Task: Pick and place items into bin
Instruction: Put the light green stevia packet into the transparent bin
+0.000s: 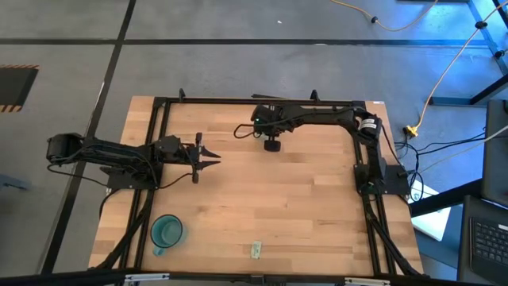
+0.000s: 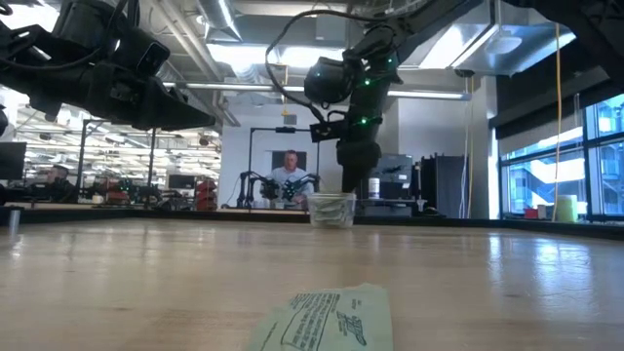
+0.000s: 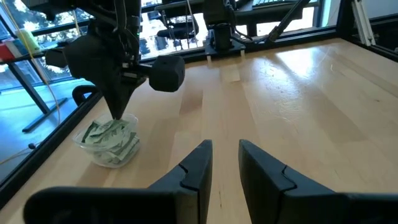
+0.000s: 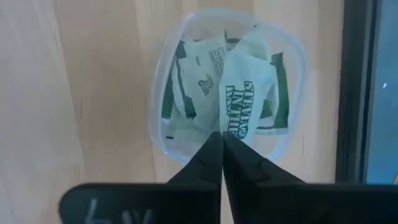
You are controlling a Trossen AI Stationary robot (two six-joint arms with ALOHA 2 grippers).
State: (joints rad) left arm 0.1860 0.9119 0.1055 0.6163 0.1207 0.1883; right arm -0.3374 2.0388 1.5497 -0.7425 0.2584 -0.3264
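I hold the right gripper (image 4: 222, 144) over the bin (image 4: 163, 93) at the upper centre of the high view. Its tips pinch together on a packet (image 4: 247, 102); I should part them fully before lifting. The packet's long axis runs up the wrist frame. The left gripper (image 3: 225, 155) waits slightly open at left.

In the high view, the small clear squarish plastic bin (image 4: 228, 87) is hidden beneath the right arm. The pale green and white flat packets (image 4: 242, 102) inside are overlapped, so their number cannot be told. The lone pale green packet (image 2: 327, 317) is cut off by the low view's edge.
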